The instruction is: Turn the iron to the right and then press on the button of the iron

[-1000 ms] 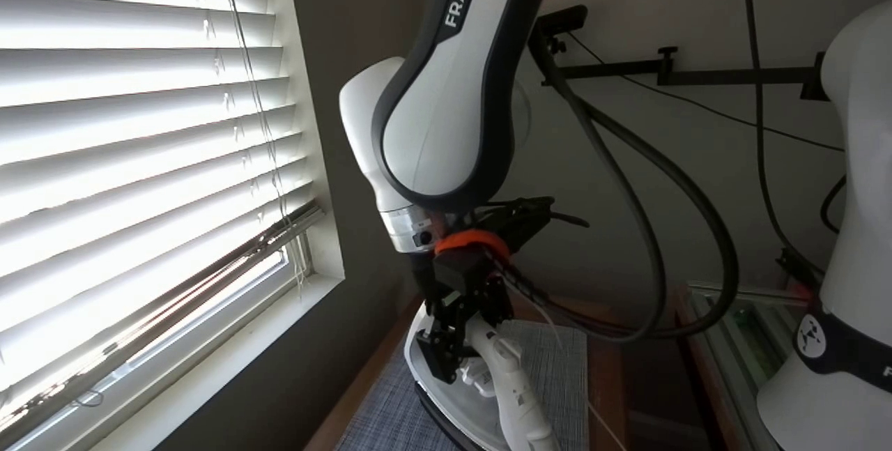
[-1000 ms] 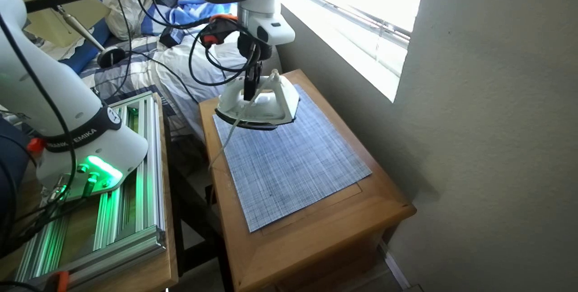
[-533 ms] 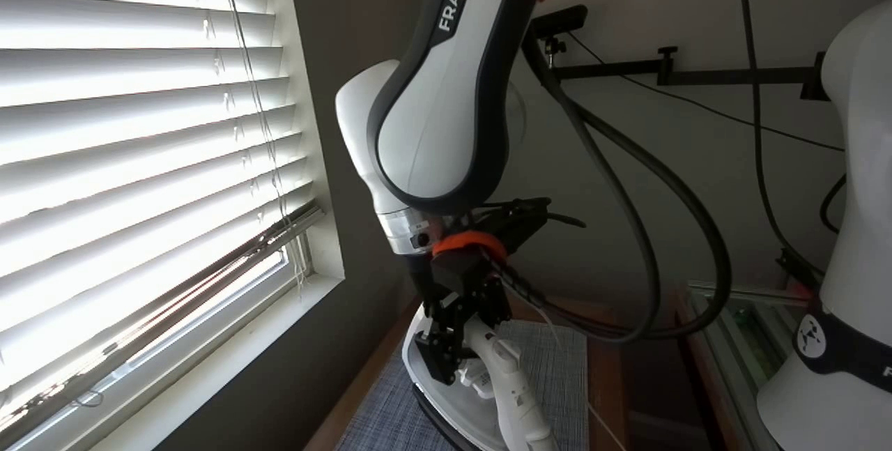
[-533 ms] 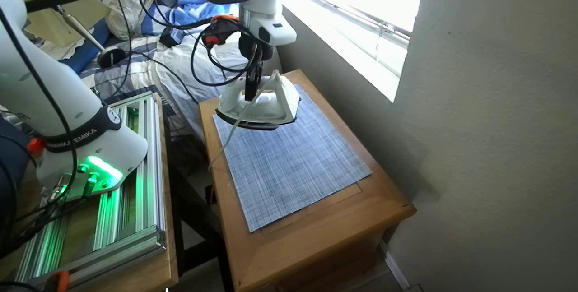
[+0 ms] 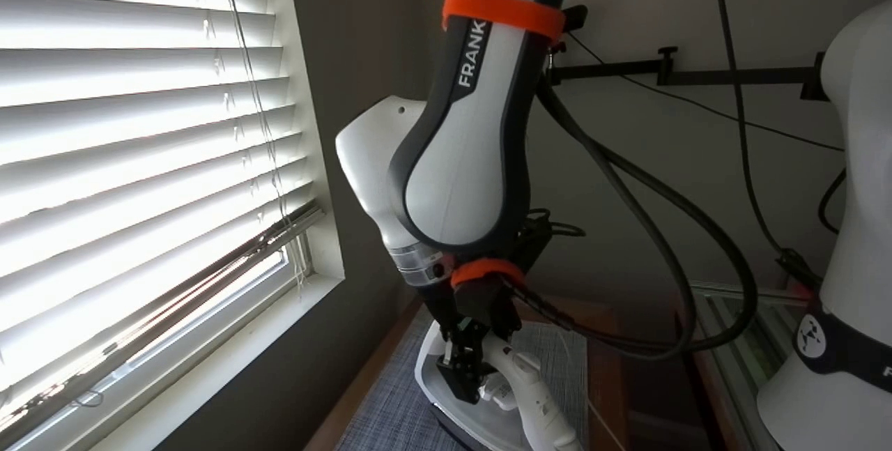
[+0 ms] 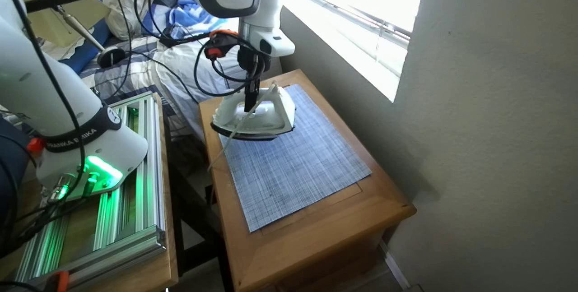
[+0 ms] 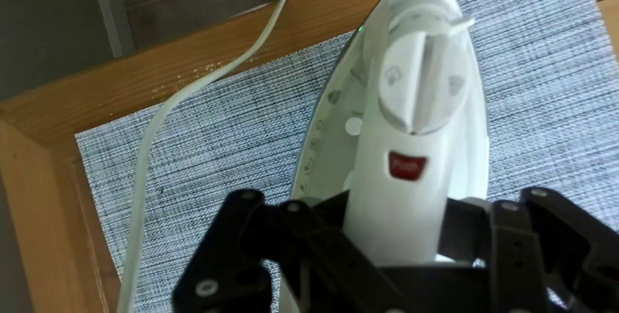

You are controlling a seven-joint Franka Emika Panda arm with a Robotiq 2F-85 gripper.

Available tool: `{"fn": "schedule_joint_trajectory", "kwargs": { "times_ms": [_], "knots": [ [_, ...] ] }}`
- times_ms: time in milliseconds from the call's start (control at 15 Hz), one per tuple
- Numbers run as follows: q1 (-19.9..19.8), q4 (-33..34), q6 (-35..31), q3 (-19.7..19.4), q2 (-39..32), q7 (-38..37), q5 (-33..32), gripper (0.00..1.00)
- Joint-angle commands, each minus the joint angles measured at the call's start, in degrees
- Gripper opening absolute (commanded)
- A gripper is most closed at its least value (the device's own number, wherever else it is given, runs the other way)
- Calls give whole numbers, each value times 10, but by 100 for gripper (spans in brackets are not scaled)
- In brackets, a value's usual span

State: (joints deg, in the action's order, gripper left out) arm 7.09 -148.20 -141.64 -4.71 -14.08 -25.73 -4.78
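Observation:
The white iron is at the far end of the grey mat, held at its arched handle by my gripper. It also shows in an exterior view, where my black gripper is around the handle. In the wrist view the iron points its nose to the top, and the fingers of my gripper press on both sides of the handle. A red push button and a round dial sit ahead of the fingers. I cannot tell whether the soleplate touches the mat.
The mat lies on a wooden table. The thin white cord runs off the table edge. A wall and window sill stand along one side. Black cables loop from the arm. A bed is beyond the table.
The gripper and the iron have moved down together in both exterior views. The arm's elbow and forearm have lowered as well. The grip on the handle is the same.

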Motion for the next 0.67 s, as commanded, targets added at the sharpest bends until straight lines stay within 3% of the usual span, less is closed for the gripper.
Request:
{"fn": "schedule_joint_trajectory", "kwargs": {
  "times_ms": [0, 267, 600],
  "knots": [
    [24, 12, -10, -18, -2, -33, -118, 0],
    [37, 25, -39, -21, -25, -37, -187, 0],
    [43, 49, -50, -21, -48, -21, -200, 0]
  ]
}}
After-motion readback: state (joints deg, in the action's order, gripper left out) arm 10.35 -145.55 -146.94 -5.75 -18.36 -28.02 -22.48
